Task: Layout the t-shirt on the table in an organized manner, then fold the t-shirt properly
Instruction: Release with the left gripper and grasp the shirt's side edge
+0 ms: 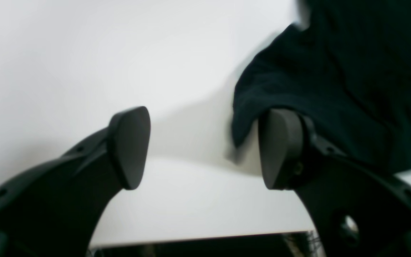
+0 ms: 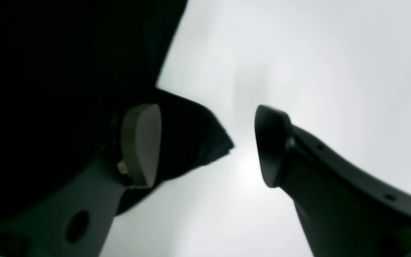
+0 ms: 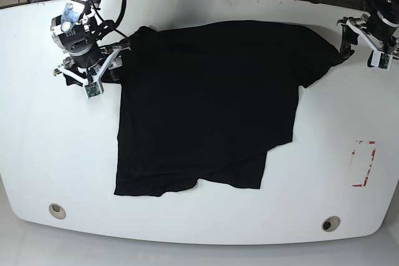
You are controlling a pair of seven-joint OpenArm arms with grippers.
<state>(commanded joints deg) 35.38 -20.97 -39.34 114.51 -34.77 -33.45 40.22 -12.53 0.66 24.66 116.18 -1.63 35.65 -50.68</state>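
I have the shirt [image 3: 206, 104] lying mostly flat on the tabletop [image 3: 187, 216], sleeves out toward each arm. Both sets of fingers are spread: the left gripper [image 1: 205, 148] at one sleeve edge, the right gripper [image 2: 205, 146] at the other, neither pinching cloth. I judge I should close on both sleeve tips together, then pull outward evenly to flatten the rumpled hem

T-shirt [image 3: 206, 104]: plain black, no print. Counter [image 3: 56, 147]: white w/ red tape marks [image 3: 363, 163]. Both hands: black.
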